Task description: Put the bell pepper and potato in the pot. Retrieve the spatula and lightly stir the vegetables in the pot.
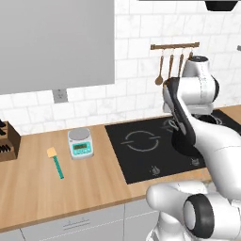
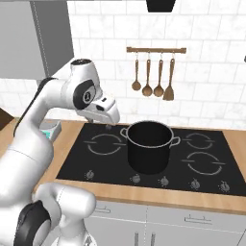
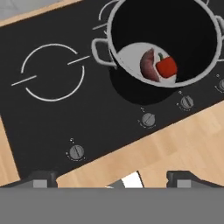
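Both vegetables, bell pepper (image 3: 166,67) and potato (image 3: 148,65), are lying in the pot (image 2: 149,146), so the empty, spread fingers (image 3: 41,178) are likely heading for the spatula (image 1: 55,161) near the counter's (image 1: 56,193) left end.

I see the pot (image 2: 149,153) as matt black with a thin metallic rim; the bell pepper (image 3: 166,67) inside looks glossy red; the desk (image 1: 47,188) is pale wood grain; the stovetop (image 2: 96,161) is smooth black glass; the spoons (image 2: 153,77) look wooden.
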